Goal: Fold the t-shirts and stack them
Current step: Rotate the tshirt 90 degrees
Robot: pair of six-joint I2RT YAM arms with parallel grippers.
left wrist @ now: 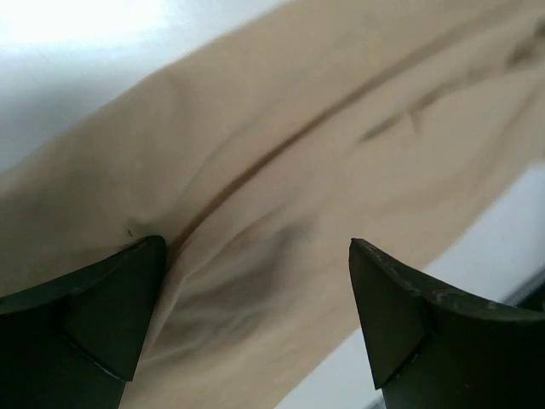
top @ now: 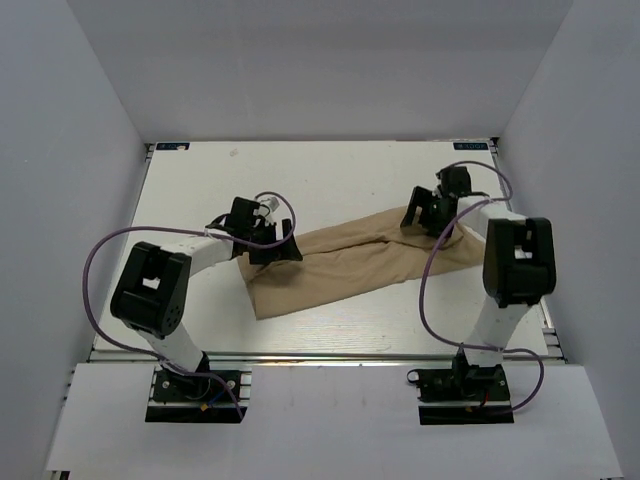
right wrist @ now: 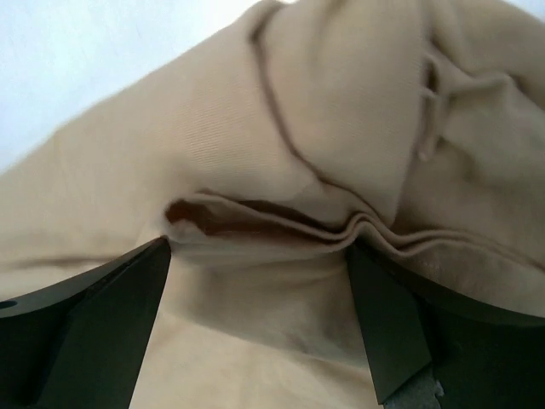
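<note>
One tan t-shirt (top: 345, 265) lies bunched in a long diagonal band across the white table, its low end at the near left and its high end at the right. My left gripper (top: 272, 250) is over the shirt's left end. In the left wrist view it (left wrist: 254, 247) stands open, with smooth creased fabric (left wrist: 281, 153) below the gap. My right gripper (top: 422, 215) is at the shirt's right end. In the right wrist view it (right wrist: 260, 247) is open, and a layered folded hem (right wrist: 341, 226) of the shirt (right wrist: 341, 102) runs across between the fingertips.
Grey walls close in the white table (top: 330, 180) on the left, back and right. A metal rail (top: 330, 356) runs along the near edge. Purple cables (top: 95, 270) loop beside both arms. Bare tabletop shows behind and in front of the shirt.
</note>
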